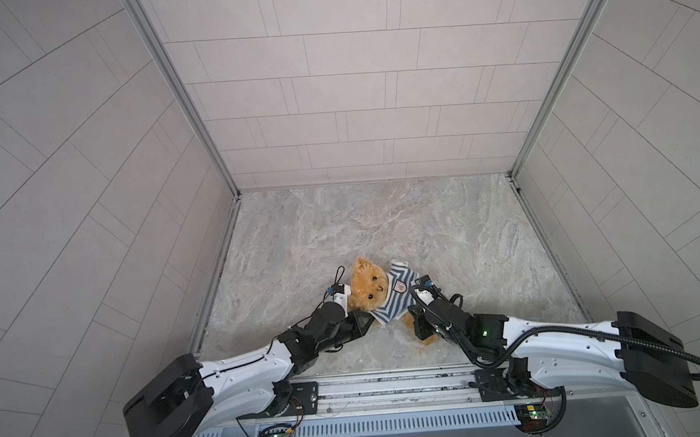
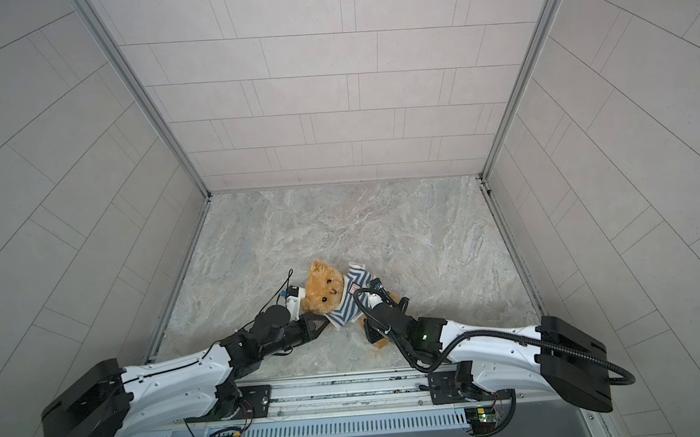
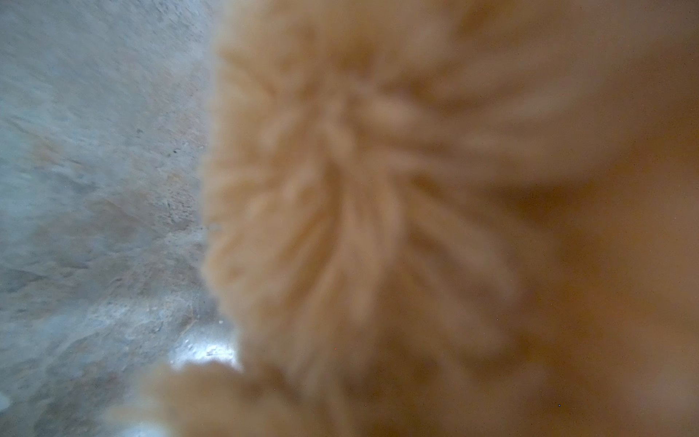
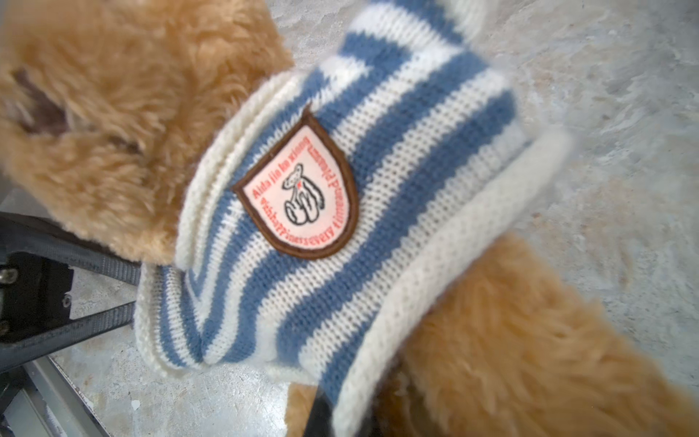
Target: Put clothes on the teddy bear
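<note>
1. In both top views the teddy bear (image 1: 369, 287) lies on the worktop (image 1: 382, 226). The striped shirt (image 1: 393, 304) is past its head. The left fingers (image 1: 363, 322), under the bear's chin, are shut.
2. Left wrist view: only blurry fur, so I can't tell what they hold.
3. Right wrist view: the right fingers (image 4: 319, 414) look pinched on the shirt's bottom edge. I think the arms and pulling down are left.

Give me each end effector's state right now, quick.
Left end effector: closed at the striped sweater's sleeve; whether it grips the sleeve is hidden.
Right end effector: closed, apparently pinching the sweater's hem.
</note>
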You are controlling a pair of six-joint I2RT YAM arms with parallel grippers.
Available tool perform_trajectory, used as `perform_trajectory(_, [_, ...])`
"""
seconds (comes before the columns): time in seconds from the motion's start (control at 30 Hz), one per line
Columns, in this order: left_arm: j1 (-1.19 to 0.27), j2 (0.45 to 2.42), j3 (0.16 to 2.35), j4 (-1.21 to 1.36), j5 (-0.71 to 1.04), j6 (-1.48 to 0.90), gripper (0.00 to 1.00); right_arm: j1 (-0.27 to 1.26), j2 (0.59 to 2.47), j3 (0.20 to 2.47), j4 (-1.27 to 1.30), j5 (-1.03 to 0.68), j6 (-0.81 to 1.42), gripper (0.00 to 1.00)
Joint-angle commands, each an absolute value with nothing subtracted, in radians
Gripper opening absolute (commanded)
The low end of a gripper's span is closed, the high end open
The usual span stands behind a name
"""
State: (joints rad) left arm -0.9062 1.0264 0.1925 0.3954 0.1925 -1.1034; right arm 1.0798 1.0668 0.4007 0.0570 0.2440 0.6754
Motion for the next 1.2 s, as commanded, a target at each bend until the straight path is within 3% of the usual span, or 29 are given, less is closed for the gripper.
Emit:
perform_trajectory(0.0, [-0.905,1.005,0.197,0.301,0.228,-1.053,0.0,1.056,1.034,0.387,-0.009,0.354,0.668,0.0])
perform_trajectory(0.27, [-0.903,0.984,0.235,0.21,0.336,-0.933,0.0,1.035,1.032,0.405,-0.034,0.343,0.649,0.0])
perform_trajectory(0.5, [-0.903,1.025,0.249,0.265,0.326,-0.945,0.0,1.037,1.042,0.414,-0.025,0.303,0.678,0.0])
perform_trajectory(0.6, [-0.908,1.006,0.253,0.262,0.315,-0.954,0.15,1.04,1.049,0.416,-0.012,0.293,0.686,0.0])
perform_trajectory(0.7, [-0.919,0.988,0.259,0.22,0.287,-0.956,0.23,1.044,1.07,0.429,-0.011,0.29,0.697,0.0])
perform_trajectory(0.93, [-1.009,1.051,0.281,0.276,0.215,-0.994,0.27,1.073,1.122,0.438,0.036,0.288,0.727,0.0])
perform_trajectory(1.17, [-1.055,1.215,0.318,0.388,0.144,-1.053,0.23,1.084,1.141,0.449,0.038,0.282,0.741,0.0])
